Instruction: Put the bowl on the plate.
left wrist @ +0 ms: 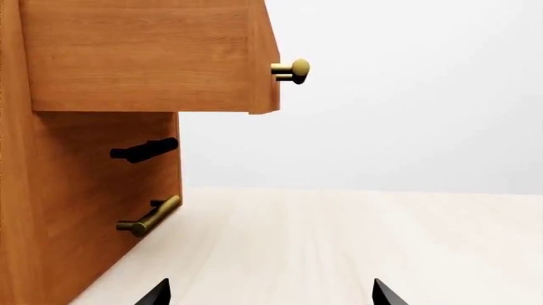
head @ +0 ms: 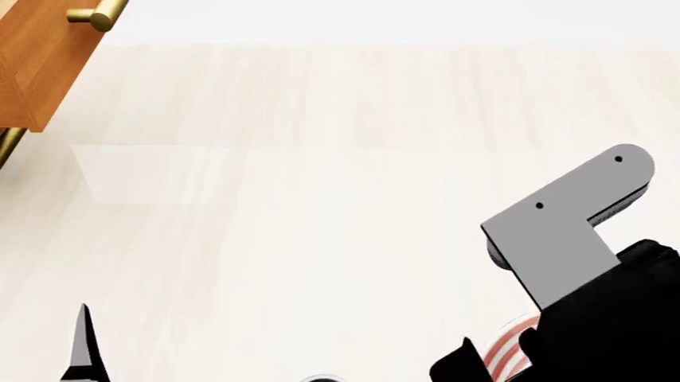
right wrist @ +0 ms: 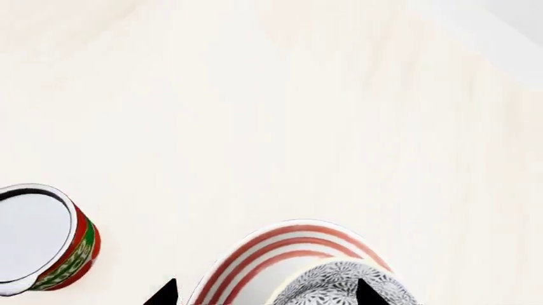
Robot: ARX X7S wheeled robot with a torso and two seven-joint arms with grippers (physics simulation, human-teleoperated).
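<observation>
In the right wrist view, the plate (right wrist: pixel 254 264) is white with red rings and lies on the pale table. The bowl (right wrist: pixel 335 284), with its dark rim, shows over the plate's inner part, cut off by the frame edge. My right gripper (right wrist: pixel 266 293) is open above them, its fingertips wide apart, and one fingertip (right wrist: pixel 367 293) overlaps the bowl's side. A sliver of the plate's red rim (head: pixel 506 350) peeks out beside the right arm (head: pixel 574 231) in the head view. My left gripper (left wrist: pixel 271 295) is open and holds nothing, over bare table near the cabinet.
A red and green can (right wrist: pixel 51 244) with a white inside stands on the table beside the plate. A wooden cabinet (left wrist: pixel 93 190) with an open drawer (left wrist: pixel 144 57) and brass handles (left wrist: pixel 151 216) stands at the table's far left. One left finger (head: pixel 83 344) shows in the head view.
</observation>
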